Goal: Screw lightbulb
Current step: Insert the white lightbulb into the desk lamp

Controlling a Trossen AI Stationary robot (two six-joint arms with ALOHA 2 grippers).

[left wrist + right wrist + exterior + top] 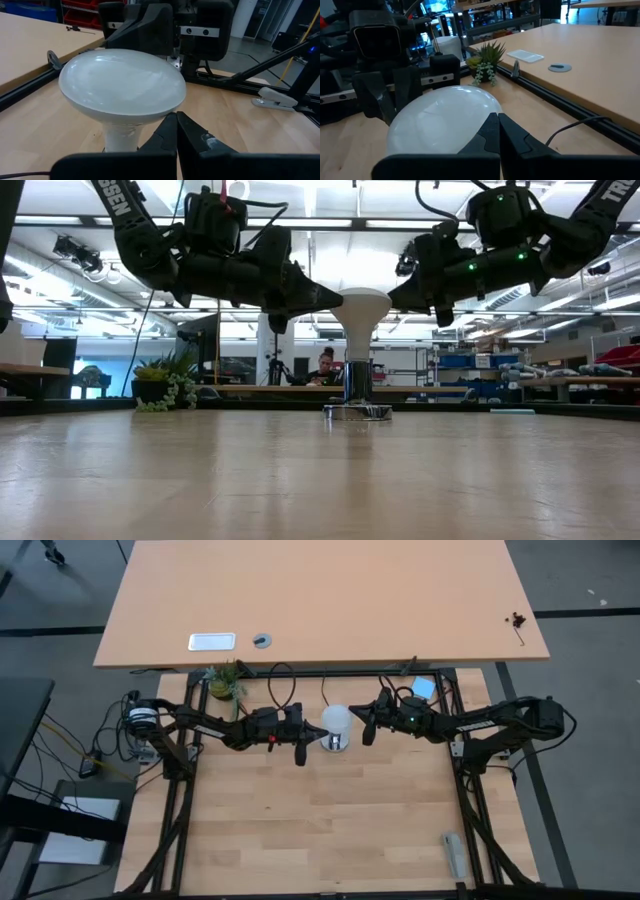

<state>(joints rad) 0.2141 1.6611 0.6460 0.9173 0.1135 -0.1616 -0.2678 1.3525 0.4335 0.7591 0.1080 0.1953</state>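
A: What do you have on the left side?

B: From my screens, a small potted plant sits at the far left edge of the wooden table. Just in front of it the left arm reaches in toward the middle. The left gripper hangs above the table, just beside the lightbulb on its left. Its two fingers are pressed together, tip to tip, with nothing between them.

A: And the lightbulb itself?

B: It stands upright near the far middle of the table, between the two grippers. Its long axis is vertical: the round white globe points up, the narrow neck points down into a shiny round socket resting on the table. In the level view the globe sits at about the height of both grippers. A black cord runs from the socket toward the far edge.

A: Is either gripper touching it?

B: I can't tell for certain. In the overhead view both stop just short of the globe.

A: The right side?

B: The right gripper hangs just beside the globe on its right, fingers likewise closed flat against each other, holding nothing. Behind it, at the far edge, lies a small blue square thing. A pale grey object lies at the near right corner. Beyond the table, a person is seated in the room.
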